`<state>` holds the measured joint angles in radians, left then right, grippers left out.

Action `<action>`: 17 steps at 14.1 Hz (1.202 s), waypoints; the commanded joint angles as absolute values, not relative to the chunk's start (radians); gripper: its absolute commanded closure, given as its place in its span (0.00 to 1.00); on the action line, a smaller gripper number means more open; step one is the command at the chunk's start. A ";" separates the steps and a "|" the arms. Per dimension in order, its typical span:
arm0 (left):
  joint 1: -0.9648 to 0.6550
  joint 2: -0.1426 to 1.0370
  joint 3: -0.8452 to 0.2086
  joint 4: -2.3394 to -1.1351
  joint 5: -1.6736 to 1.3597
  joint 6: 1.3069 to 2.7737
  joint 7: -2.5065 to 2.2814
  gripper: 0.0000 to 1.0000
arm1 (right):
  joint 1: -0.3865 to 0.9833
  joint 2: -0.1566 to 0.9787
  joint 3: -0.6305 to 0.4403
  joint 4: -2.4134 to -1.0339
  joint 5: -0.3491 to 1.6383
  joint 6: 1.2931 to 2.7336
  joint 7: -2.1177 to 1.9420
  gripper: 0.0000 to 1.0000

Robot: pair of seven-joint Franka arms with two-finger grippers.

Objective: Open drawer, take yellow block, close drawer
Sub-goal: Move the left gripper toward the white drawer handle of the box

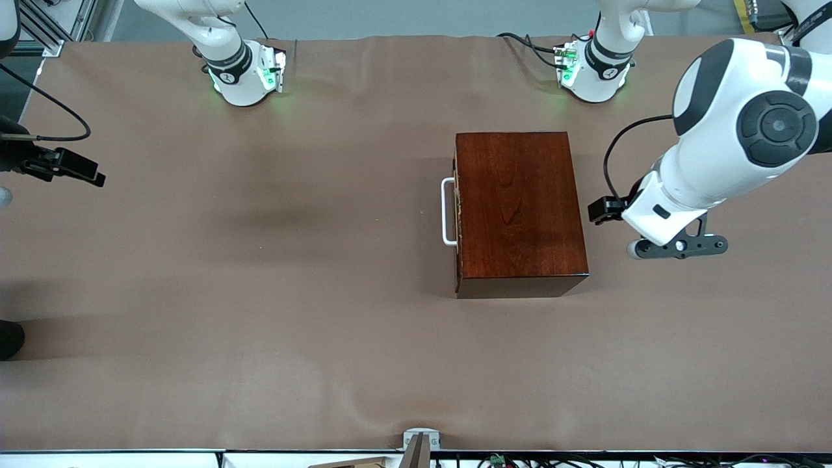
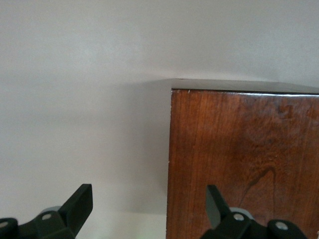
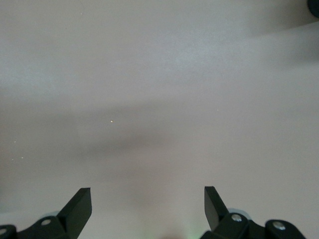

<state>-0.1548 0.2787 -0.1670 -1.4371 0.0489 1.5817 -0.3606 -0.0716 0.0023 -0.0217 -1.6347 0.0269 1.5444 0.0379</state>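
Table (image 1: 260, 292) is covered in brown cloth. Dark wooden box (image 1: 517, 208) sits toward the left arm's end, drawer (image 1: 457, 214) fully pushed in, white loop handle (image 1: 448, 211) facing the right arm's end. Yellow block is not seen in any view. Left gripper (image 2: 149, 206) is moving high above the box's back edge, jaws spread wide, nothing held or touched. Right gripper (image 3: 148, 206) is parked at the right arm's end over bare cloth, jaws spread wide, empty.
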 commanded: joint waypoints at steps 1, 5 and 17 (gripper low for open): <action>-0.172 0.294 -0.164 -1.411 0.046 1.578 -0.380 0.00 | -0.098 -0.008 -0.003 -1.641 0.020 1.540 0.029 0.00; -0.187 0.317 -0.164 -1.410 0.048 1.615 -0.472 0.00 | -0.098 -0.009 -0.002 -1.641 0.020 1.539 0.031 0.00; -0.342 0.348 -0.163 -1.381 0.049 1.678 -0.684 0.00 | -0.098 -0.011 -0.003 -1.641 0.020 1.529 0.031 0.00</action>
<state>-0.3124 0.3302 -0.1678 -1.4099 0.0489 1.6681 -0.6422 -0.0717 0.0022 -0.0218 -1.6347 0.0269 1.5413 0.0379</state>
